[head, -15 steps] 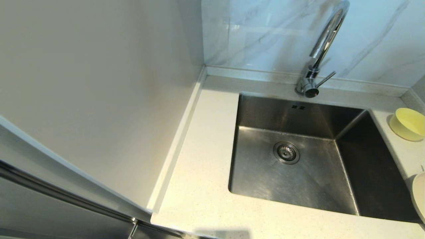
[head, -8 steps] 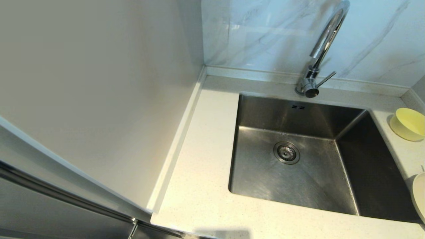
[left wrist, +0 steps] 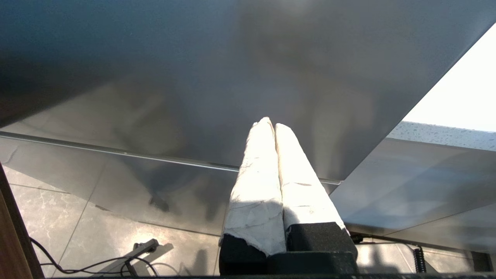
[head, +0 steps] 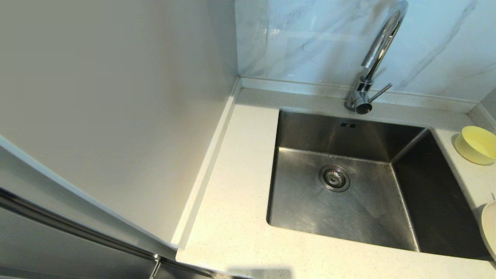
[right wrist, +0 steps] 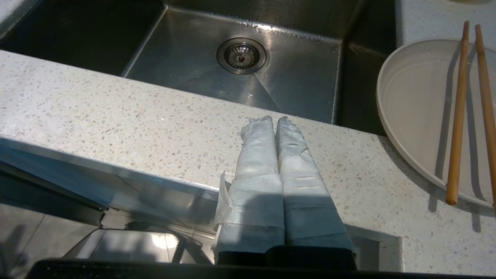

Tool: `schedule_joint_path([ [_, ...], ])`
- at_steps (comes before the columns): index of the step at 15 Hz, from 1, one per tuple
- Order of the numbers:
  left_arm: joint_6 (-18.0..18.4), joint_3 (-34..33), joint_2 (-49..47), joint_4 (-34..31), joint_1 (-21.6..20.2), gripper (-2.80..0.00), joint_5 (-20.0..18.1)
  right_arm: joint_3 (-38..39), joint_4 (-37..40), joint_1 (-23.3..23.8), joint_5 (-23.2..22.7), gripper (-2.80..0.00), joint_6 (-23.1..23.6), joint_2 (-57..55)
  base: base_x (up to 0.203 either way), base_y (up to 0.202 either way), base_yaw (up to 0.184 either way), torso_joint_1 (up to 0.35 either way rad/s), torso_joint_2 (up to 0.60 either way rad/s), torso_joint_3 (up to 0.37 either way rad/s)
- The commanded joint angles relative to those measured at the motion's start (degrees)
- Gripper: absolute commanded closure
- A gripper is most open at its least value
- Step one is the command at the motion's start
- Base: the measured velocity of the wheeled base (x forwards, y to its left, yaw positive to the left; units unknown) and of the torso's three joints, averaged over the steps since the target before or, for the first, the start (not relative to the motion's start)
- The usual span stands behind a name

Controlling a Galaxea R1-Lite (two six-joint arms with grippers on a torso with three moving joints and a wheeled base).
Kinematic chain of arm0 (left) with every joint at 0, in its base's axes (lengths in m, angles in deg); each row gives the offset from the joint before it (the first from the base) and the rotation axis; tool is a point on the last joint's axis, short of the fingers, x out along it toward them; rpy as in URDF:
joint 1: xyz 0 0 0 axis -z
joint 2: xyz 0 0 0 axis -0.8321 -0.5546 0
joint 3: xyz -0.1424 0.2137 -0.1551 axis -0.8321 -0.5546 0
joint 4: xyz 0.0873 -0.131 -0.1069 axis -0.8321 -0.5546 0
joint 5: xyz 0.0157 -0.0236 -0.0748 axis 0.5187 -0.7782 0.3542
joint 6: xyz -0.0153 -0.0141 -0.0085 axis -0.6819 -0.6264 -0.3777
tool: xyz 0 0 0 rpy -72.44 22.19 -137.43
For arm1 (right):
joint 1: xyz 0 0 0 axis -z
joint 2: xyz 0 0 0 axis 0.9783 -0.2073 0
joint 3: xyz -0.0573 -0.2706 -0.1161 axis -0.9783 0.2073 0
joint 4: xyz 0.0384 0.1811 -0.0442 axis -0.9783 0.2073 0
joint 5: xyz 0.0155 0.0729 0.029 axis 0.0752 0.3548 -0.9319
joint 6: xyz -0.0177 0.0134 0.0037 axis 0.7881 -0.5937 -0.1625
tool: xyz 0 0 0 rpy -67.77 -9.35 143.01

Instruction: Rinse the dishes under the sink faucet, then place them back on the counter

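The steel sink (head: pixel 348 217) lies in the speckled counter (head: pixel 240 201), its round drain (head: pixel 334 178) showing bare. The chrome faucet (head: pixel 378 46) rises behind it, with its lever (head: pixel 380 93) sticking out at the base. At the far right of the counter sits the pale-yellow bowl (head: pixel 476 145), and nearer stands the white plate (head: pixel 489 228), cut by the picture's edge. The plate (right wrist: pixel 418 116) carries the brown chopsticks (right wrist: pixel 459 112). My right gripper (right wrist: pixel 274 119) is shut and empty over the counter's front edge. My left gripper (left wrist: pixel 270 123) is shut and empty, low beside a grey cabinet.
A pale wall panel (head: pixel 116 116) borders the counter on the left, and a veined marble backsplash (head: pixel 310 38) stands behind it. Grey cabinet fronts (left wrist: pixel 193 77) fill the left wrist view above a tiled floor (left wrist: pixel 46 217) with cables.
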Motion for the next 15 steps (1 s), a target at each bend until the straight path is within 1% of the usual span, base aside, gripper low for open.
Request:
schedule_joint_path([
  [1,0.0,0.0,0.0,0.0,0.0,0.00,0.0,0.0,0.1,0.0,0.1,0.00,0.0,-0.2,0.000,0.000,0.000,0.000,0.00,0.000],
  [15,0.0,0.0,0.0,0.0,0.0,0.00,0.0,0.1,0.1,0.0,0.2,0.00,-0.1,-0.2,0.000,0.000,0.000,0.000,0.00,0.000],
])
